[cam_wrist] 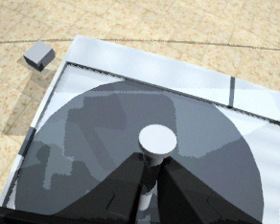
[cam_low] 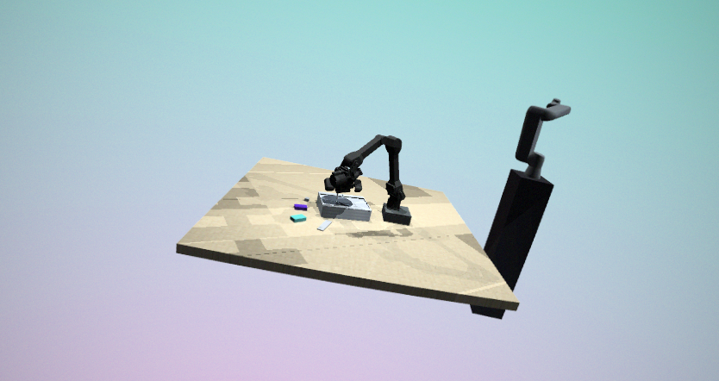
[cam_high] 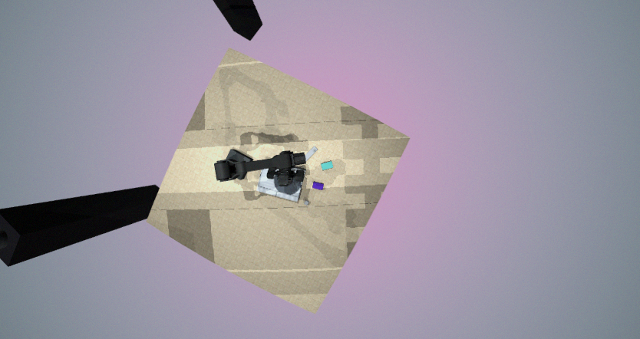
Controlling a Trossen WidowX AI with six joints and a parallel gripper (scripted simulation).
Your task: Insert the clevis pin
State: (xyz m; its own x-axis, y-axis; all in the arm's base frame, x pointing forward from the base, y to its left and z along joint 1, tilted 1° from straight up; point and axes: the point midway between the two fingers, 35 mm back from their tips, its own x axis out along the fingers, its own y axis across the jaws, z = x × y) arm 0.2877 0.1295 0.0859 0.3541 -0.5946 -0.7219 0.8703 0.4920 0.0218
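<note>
The steel pin (cam_wrist: pixel 157 140) is held head up in the wrist view, its shaft running down between the fingers. My gripper (cam_wrist: pixel 150 164) is shut on the shaft just below the head. The pin is over the disc, and its lower shaft shows under the fingertips. The wide grey disc (cam_wrist: pixel 221 148) (cam_low: pixel 329 200) lies flat inside the rimmed steel tray (cam_wrist: pixel 182 78) (cam_low: pixel 346 214) (cam_high: pixel 277 193). The disc's middle hole and the tray's pin hole are hidden or too small to see, so I cannot tell whether the pin's tip is in a hole.
A small grey block (cam_wrist: pixel 39 54) (cam_high: pixel 306 202) (cam_low: pixel 306 199) lies just outside one tray corner. A purple block (cam_high: pixel 318 185) (cam_low: pixel 300 207), a teal block (cam_high: pixel 327 166) (cam_low: pixel 297 218) and a pale flat bar (cam_high: pixel 311 153) (cam_low: pixel 324 225) lie on the table near the tray.
</note>
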